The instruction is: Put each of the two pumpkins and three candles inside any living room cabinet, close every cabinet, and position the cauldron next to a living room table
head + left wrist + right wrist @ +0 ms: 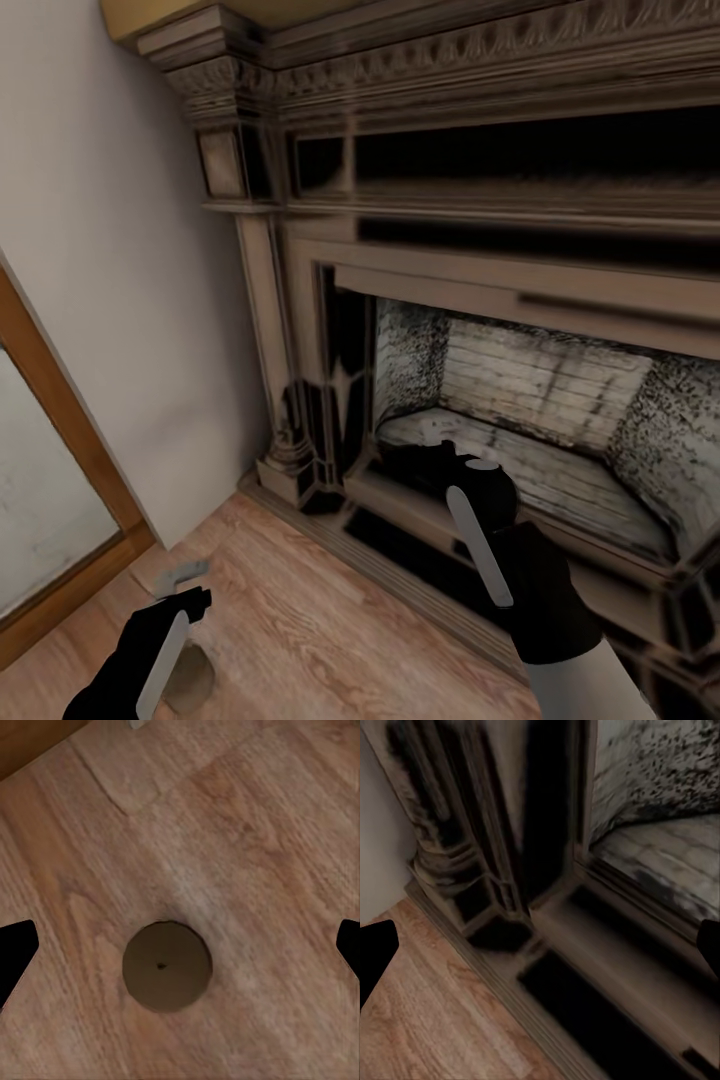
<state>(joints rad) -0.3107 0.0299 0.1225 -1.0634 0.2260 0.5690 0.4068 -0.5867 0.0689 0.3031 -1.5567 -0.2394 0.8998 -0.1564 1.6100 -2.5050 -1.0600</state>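
One candle, a short taupe cylinder with a tiny dark wick, stands upright on the wooden floor. In the left wrist view it sits between and below my left gripper's spread black fingertips; nothing is held. From the head view the same candle peeks out under my left gripper at the lower left. My right gripper hovers open in front of the fireplace opening, and the right wrist view has its fingertips wide apart over the hearth edge. The pumpkins, cabinet and cauldron are out of view.
An ornate carved fireplace surround with a raised hearth step fills the right and back. A pale wall and a wood-framed panel close off the left. Wooden floor lies between them.
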